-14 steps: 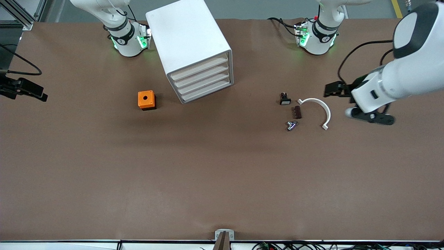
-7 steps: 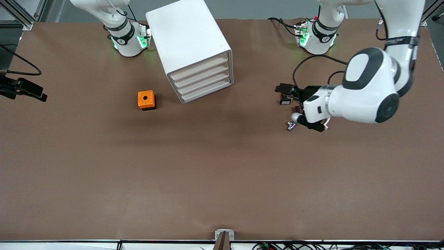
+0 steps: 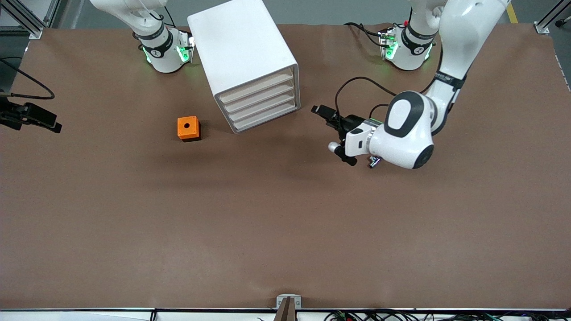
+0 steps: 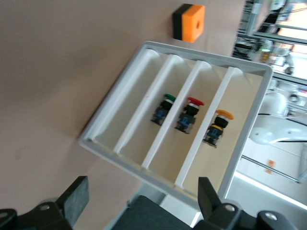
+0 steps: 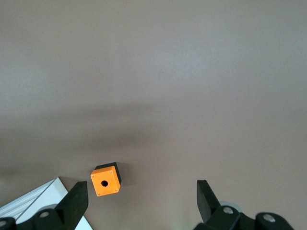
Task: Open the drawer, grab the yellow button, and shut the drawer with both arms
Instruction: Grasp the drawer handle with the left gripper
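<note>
now the open left pincer (image 3: 322, 112) hovers beside the cabinet (image 3: 248, 62).

Bright, even; soft shadows (overhead)

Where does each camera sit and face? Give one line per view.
Front view: high across the table, facing the cabinet and the left gripper.
Left wrist view: on the left wrist, facing the cabinet's drawers; own open gripper shows.
Right wrist view: on the right wrist, looking down at the table; right gripper open.
Shared: the orange cube shows in all three.
</note>
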{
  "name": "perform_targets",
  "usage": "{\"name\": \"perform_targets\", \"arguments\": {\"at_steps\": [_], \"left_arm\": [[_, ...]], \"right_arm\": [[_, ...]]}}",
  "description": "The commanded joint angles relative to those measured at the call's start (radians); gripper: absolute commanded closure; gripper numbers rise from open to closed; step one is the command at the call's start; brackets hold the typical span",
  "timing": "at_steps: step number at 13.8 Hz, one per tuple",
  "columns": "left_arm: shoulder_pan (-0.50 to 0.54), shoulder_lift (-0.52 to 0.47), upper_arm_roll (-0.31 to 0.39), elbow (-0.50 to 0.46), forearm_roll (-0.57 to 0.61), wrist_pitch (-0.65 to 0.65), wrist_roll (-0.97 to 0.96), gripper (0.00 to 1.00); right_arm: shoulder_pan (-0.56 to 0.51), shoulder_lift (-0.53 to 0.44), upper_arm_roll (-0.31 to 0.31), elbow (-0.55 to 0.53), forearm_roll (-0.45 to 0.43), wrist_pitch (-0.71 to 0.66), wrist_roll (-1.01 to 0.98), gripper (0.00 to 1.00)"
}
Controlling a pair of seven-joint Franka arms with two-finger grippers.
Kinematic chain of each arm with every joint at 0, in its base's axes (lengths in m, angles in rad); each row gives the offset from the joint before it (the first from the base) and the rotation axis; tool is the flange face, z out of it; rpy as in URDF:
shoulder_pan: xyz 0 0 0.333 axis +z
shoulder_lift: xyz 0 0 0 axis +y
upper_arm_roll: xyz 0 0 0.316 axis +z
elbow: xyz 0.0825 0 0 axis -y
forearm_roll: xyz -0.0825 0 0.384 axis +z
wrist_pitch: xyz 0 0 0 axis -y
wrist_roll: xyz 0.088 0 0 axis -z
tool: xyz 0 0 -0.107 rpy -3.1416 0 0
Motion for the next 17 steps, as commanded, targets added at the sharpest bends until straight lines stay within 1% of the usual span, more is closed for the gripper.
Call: {"name": "perform_targets", "arguments": {"at_steps": [1, 3, 4, 6, 7, 10, 12, 14, 16, 17], "left_arm": [[0.001, -0.002, -0.013, -0.059, -0.114, 0.005, 0.095, 0.00], [-0.017, 0.008, -0.021, -0.099, -0.206, 0.005, 0.181, 0.00], [-0.028, 0.015, -0.021, -0.108, -0.229, 0.009, 0.200, 0.00], [-0.037, 0.047, -0.027, -0.113, -0.269, 0.011, 0.269, 0.00], [-0.043, 0.061, -0.037, -0.113, -0.296, 0.011, 0.297, 0.00], [-0.089, 0.071, -0.050, -0.111, -0.381, 0.019, 0.312, 0.00], [-0.117, 0.074, -0.051, -0.111, -0.413, 0.048, 0.341, 0.00], [-0.132, 0.089, -0.051, -0.107, -0.444, 0.058, 0.352, 0.04], [-0.150, 0.090, -0.051, -0.104, -0.467, 0.077, 0.366, 0.14], [-0.170, 0.098, -0.051, -0.104, -0.494, 0.081, 0.393, 0.21]], "right_arm": [[0.050, 0.029, -0.005, 0.017, -0.020, 0.016, 0.025, 0.00], [0.072, 0.043, -0.004, 0.017, -0.014, 0.033, 0.100, 0.00], [0.092, 0.045, -0.005, 0.016, -0.020, 0.033, 0.113, 0.00], [0.113, 0.059, -0.004, 0.016, -0.017, 0.050, 0.116, 0.00], [0.116, 0.059, -0.004, 0.011, -0.002, 0.039, 0.133, 0.00], [0.188, 0.059, -0.004, 0.008, 0.000, 0.030, 0.281, 0.00], [0.215, 0.059, -0.004, 0.007, -0.005, 0.015, 0.312, 0.00], [0.231, 0.059, -0.004, 0.005, -0.002, 0.015, 0.353, 0.00], [0.262, 0.059, -0.004, -0.001, -0.002, 0.013, 0.435, 0.00], [0.276, 0.059, -0.004, -0.006, -0.002, 0.013, 0.456, 0.00]]}}
